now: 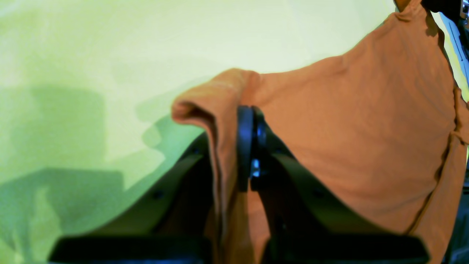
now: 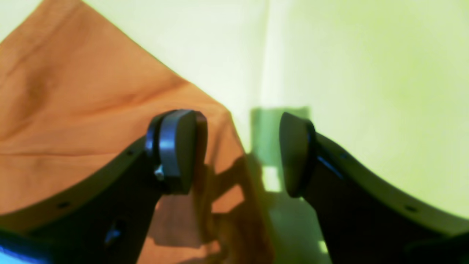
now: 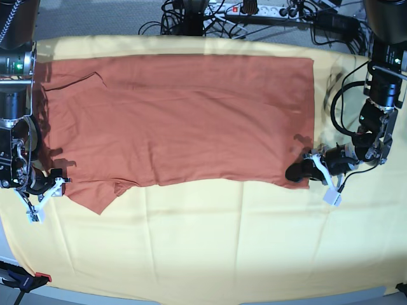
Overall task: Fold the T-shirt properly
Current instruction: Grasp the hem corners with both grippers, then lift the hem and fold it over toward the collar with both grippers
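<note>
- Pale yellow cloth [image 3: 191, 254]: it is spread beneath everything and bears the T-shirt, with a broad bare stretch along the near side.
- T-shirt [image 3: 191, 121]: it lies on the far part of the cloth as a wide, fairly flat shape. It may already be doubled over once, but the base view does not settle that. No compact bundle has been made, so I judge the task is at an early or middle stage, with most of the folding left.
- Left hand [image 3: 304, 170]: its fingers are pressed together on the T-shirt, pinching the near corner on its side.
- Right hand [image 2: 236, 154]: its fingers are spread wide at the opposite near corner, one over the fabric and the other beyond the edge. It has no grip there; closing on that corner looks like what is left before a two-handed fold.
- Loose flap [image 3: 98, 196]: this pointed bit of the T-shirt sticks out past the near edge beside the right hand and probably needs tucking in.
</note>
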Available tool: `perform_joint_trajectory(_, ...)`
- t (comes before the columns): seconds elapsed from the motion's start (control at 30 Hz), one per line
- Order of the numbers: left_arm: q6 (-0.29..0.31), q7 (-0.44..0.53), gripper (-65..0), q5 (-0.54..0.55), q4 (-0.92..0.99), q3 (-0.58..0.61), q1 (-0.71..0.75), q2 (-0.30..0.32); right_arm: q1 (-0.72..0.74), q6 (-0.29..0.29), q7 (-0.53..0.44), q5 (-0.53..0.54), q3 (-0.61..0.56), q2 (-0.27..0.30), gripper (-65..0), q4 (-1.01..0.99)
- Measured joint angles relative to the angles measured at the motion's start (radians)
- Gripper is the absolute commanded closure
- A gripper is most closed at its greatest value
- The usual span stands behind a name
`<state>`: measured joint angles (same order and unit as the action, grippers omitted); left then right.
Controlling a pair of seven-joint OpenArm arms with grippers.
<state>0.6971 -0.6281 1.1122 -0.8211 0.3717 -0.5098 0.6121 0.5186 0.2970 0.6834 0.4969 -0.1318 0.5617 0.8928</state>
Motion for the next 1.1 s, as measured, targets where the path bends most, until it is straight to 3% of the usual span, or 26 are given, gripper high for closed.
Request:
perform_joint_trajectory(0.13, 0.0, 0.0, 0.0, 0.005, 0.0, 0.0, 0.0, 0.0, 0.011, 0.045, 0.005, 0.064, 0.08, -0.004, -38.1, -0.078)
perform_joint_trajectory(0.37, 0.0, 0.0, 0.0, 0.005, 0.0, 0.0, 0.0, 0.0, 0.005, 0.268, 0.108, 0.212, 0.208, -0.024, -37.1, -0.117)
perform_joint_trajectory(0.43, 0.0, 0.0, 0.0, 0.006, 0.0, 0.0, 0.0, 0.0, 0.008, 0.293, 0.107, 0.23, 0.208, -0.032, -33.9, -0.117)
perform_joint_trajectory(0.57, 0.0, 0.0, 0.0, 0.005, 0.0, 0.0, 0.0, 0.0, 0.008, 0.291, 0.083, 0.21, 0.208, -0.03, -22.1, -0.117)
perform_joint_trajectory(0.67, 0.0, 0.001, 0.0, 0.005, 0.0, 0.0, 0.0, 0.0, 0.008, 0.279, 0.037, 0.182, 0.208, -0.027, -18.4, -0.117)
perform_joint_trajectory(0.8, 0.0, 0.007, 0.0, 0.005, 0.0, 0.0, 0.0, 0.0, 0.008, 0.232, -0.01, 0.138, 0.208, -0.028, 0.0, -0.117)
perform_joint_trajectory(0.9, 0.0, 0.008, 0.0, 0.002, 0.0, 0.0, 0.0, 0.0, 0.008, 0.235, -0.014, 0.131, 0.208, -0.027, 0.0, -0.117)
perform_joint_trajectory(1.0, 0.0, 0.008, 0.0, 0.002, 0.0, 0.0, 0.0, 0.0, 0.008, 0.274, -0.014, 0.132, 0.208, -0.028, 0.0, -0.117)
perform_joint_trajectory(1.1, 0.0, 0.008, 0.0, 0.002, 0.0, 0.0, 0.0, 0.0, 0.008, 0.264, -0.014, 0.132, 0.208, -0.027, -12.3, -0.117)
